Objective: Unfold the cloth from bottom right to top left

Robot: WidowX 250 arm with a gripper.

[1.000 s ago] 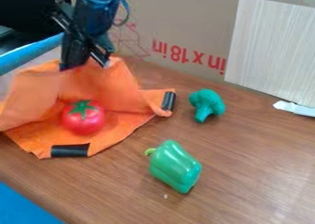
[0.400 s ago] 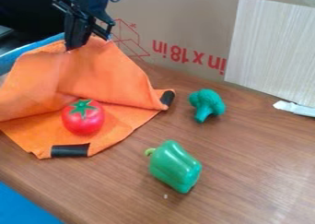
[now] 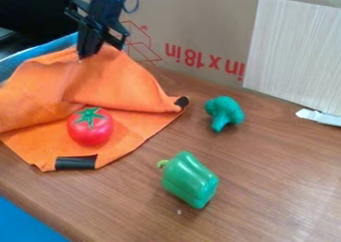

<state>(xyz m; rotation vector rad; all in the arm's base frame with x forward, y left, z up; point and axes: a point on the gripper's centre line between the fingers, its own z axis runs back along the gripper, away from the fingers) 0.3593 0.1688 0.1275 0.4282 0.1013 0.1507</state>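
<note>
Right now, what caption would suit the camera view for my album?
Black tool at the raised orange cloth, a tomato on its lower part, pepper and broccoli nearby.

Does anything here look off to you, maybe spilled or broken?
Nothing looks spilled or broken. The orange cloth is rumpled and peaked up at the claw, with a tomato sitting on its flatter near part. A tiny pale speck lies on the table near the green pepper.

Black claw (image 3: 100, 47) at raised orange cloth (image 3: 110, 84), tomato (image 3: 90, 127) on cloth
</note>
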